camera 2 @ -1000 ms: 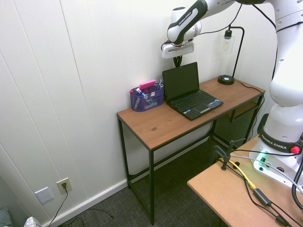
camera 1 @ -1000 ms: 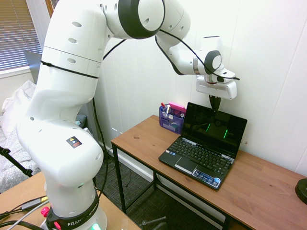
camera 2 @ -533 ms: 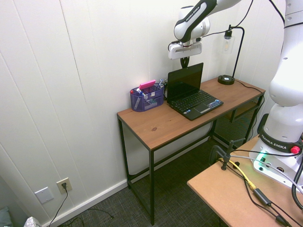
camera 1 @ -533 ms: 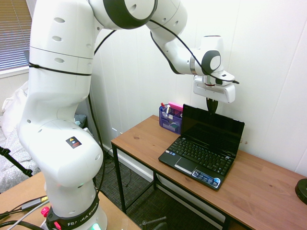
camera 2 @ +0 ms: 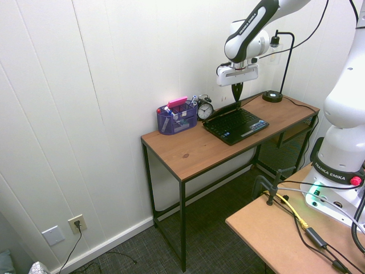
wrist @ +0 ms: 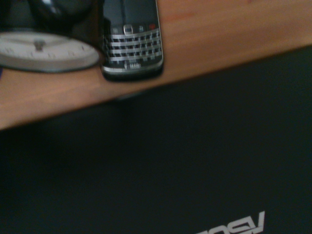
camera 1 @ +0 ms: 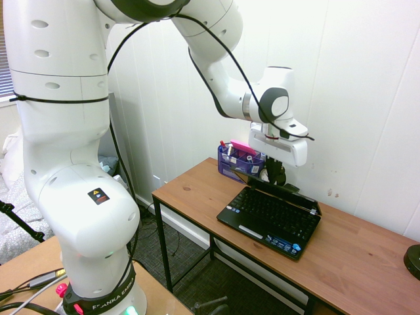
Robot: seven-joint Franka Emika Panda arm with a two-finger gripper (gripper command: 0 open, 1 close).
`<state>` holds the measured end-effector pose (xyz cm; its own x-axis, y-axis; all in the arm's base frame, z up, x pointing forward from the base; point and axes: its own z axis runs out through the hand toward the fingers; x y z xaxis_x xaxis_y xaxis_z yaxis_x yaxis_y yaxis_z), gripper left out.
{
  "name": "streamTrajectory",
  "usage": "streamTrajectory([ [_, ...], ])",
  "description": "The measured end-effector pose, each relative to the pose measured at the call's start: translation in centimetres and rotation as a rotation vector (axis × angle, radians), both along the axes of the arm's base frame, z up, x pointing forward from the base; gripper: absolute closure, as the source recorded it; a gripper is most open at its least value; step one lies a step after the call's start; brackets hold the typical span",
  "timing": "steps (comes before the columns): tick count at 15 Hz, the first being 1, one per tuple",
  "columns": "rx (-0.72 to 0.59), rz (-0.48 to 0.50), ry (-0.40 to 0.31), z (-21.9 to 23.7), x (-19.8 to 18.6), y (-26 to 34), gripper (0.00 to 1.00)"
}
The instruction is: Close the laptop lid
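A white robot arm's tool (camera 1: 277,176), its fingers pressed together and gripping nothing, points down onto the back of the laptop lid (camera 1: 292,195), which is tilted low over the keyboard (camera 1: 272,210), not fully shut; the black netbook sits on a wooden tabletop (camera 1: 197,190) by the wall; a purple pen holder (camera 2: 175,117) and alarm clock (camera 2: 205,108) stand just beside it; the wrist view shows a keypad phone (wrist: 131,41) behind the lid.
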<state>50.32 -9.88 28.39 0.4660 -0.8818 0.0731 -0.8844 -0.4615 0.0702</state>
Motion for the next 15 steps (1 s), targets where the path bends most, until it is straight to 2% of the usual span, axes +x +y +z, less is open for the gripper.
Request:
streamTrajectory([
  [9,0.029,-0.019,0.113,-6.4,-6.0,-0.6,1.0],
  [15,0.03,-0.027,0.114,-7.4,-6.7,-1.2,1.0],
])
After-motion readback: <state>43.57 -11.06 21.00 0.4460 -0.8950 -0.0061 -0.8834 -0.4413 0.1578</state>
